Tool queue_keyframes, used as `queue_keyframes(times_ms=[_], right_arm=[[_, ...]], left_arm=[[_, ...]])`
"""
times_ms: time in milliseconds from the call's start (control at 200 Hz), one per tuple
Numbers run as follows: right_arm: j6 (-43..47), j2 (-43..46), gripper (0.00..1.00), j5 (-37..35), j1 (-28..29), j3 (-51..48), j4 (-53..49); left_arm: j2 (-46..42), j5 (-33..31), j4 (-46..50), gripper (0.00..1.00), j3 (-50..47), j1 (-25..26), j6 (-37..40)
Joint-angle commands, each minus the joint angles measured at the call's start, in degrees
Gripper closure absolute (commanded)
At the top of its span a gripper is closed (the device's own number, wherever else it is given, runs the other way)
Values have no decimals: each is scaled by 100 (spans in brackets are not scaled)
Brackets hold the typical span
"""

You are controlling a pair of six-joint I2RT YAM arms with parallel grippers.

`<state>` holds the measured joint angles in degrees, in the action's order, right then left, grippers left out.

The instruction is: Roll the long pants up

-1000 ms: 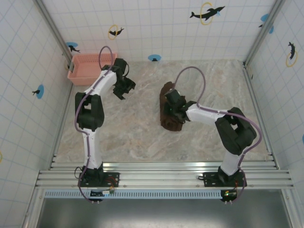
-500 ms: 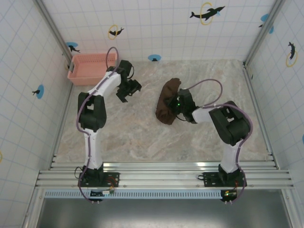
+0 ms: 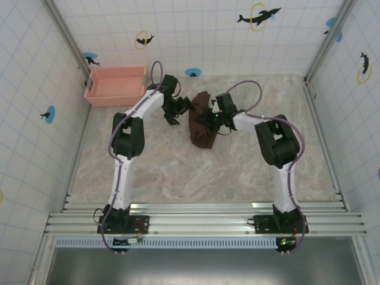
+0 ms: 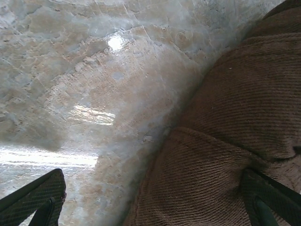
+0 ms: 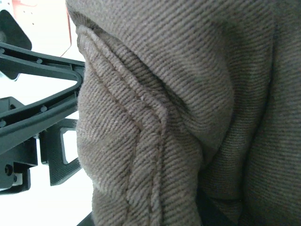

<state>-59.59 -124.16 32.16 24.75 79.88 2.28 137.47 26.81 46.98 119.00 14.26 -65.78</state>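
Cloth of the long pants (image 3: pixel 203 129) is looking floppy; right gripper (image 3: pixel 214 117) is pinching the thick seam (image 5: pixel 141 136), best hold; left gripper (image 4: pixel 151 175) is gaping.

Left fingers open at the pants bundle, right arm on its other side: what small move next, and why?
Probably close the left gripper on the long pants: its fingers stand wide, one over the table, one on cloth at the bundle's edge, while the right gripper holds the opposite side.

No legible text, label, brand or number on any visible surface.
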Motion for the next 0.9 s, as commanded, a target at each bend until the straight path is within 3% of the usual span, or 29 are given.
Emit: queue_keyframes(times_ms=[0, 145, 320, 455, 575, 701, 776, 816, 856, 881, 896], right_arm=[[72, -1075, 98, 434, 85, -559, -2496], [327, -1272, 98, 655, 63, -390, -2719], [422, -1409, 98, 788, 12, -345, -2741], [453, -1460, 98, 806, 0, -320, -2759], [495, -1480, 98, 810, -12, -326, -2760], [510, -1488, 98, 795, -16, -326, -2760], [499, -1496, 98, 793, -39, -326, -2759], [510, -1489, 98, 796, -53, -328, -2763], [525, -1482, 98, 783, -71, -338, -2758], [528, -1480, 97, 775, -80, -343, -2754], [540, -1481, 96, 770, -95, -349, -2750]], left_arm=[[314, 247, -548, 3, 52, 101, -203], [211, 378, -1191, 2, -298, 140, -507], [3, 795, -2669, 2, -799, 165, -837], [3, 1062, -3073, 2, -1134, 202, -1105], [-491, 1146, -4520, 2, -2085, 182, -1566], [122, 1968, -5446, 2, -1904, 225, -2100], [236, 2109, -5754, 3, -1890, 278, -2315], [234, 2135, -5899, 6, -1927, 285, -2390], [194, 2110, -5967, 16, -2010, 284, -2393], [169, 2099, -6025, 28, -2067, 284, -2408], [165, 2096, -6053, 42, -2098, 292, -2425]])
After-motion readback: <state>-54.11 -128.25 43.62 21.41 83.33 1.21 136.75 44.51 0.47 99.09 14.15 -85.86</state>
